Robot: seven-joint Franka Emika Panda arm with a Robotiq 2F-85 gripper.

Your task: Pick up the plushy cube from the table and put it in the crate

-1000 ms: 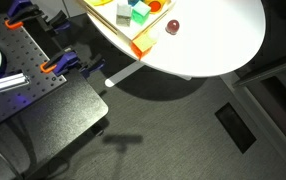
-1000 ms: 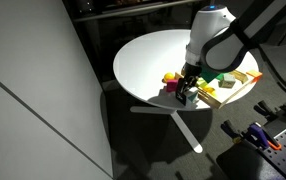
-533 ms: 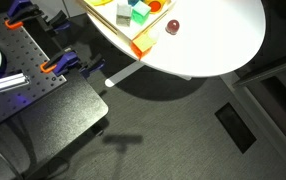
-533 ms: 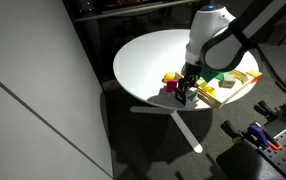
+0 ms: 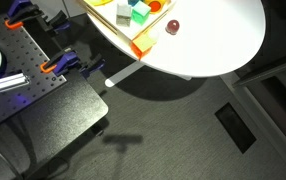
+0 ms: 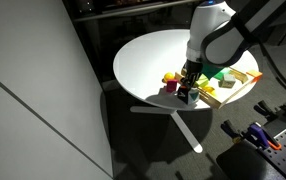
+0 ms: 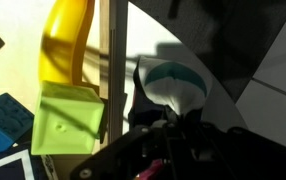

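My gripper [image 6: 188,93] hovers low over the table [image 6: 148,60] beside the crate [image 6: 235,87], barely shifted from 1 second ago; I cannot tell how its jaws stand.

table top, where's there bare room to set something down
In an exterior view the table is bare across the wide part away from the crate, between its far rim and the hand. It is crowded along the crate's side, where small toys and the hand sit close together.
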